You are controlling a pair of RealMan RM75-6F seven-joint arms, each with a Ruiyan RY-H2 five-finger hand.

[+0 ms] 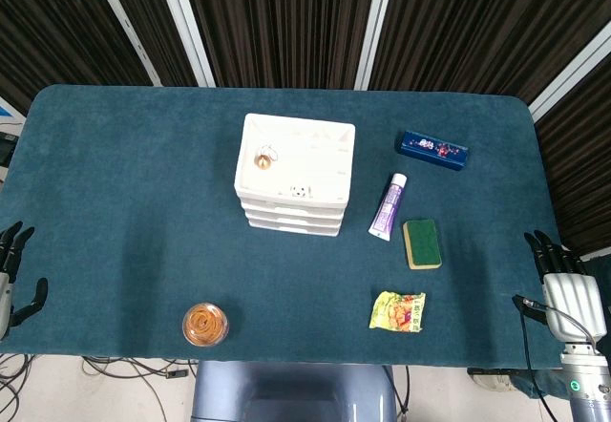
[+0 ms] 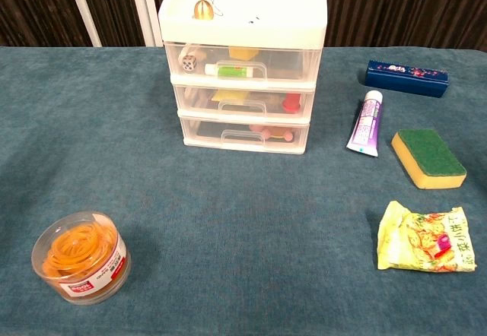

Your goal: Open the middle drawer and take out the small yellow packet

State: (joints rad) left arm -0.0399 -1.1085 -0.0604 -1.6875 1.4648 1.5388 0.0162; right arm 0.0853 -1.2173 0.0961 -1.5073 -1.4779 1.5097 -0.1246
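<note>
Your two hands flank the teal table (image 1: 115,202) from its near corners: the left hand (image 1: 11,274) sits at the left edge with dark fingers spread and nothing in them, and the right hand (image 1: 565,284) rests off the right edge, fingers apart and likewise empty. Neither shows in the chest view.

At the table's centre stands the white drawer unit (image 2: 243,9), three clear drawers all pushed in. The middle drawer (image 2: 243,102) sits closed between the top drawer (image 2: 243,64) and the bottom drawer (image 2: 245,134). Through its clear front you can see a small yellow packet (image 2: 228,95) lying left of centre, with something red to its right. The top drawer holds a die, a green-and-white tube and a yellow item; the bottom one shows pinkish-red pieces too blurred to name. A small brass bell (image 2: 203,9) rests on the unit's lid.

To the right of the unit lie a dark blue box (image 2: 406,77), a purple-and-white tube (image 2: 365,123) and a green-topped yellow sponge (image 2: 428,158), each apart from the others. Nearer you, a yellow-green snack bag (image 2: 423,239) lies flat on the cloth. At the near left stands a clear round tub of orange rubber bands (image 2: 80,257), well apart from everything else
</note>
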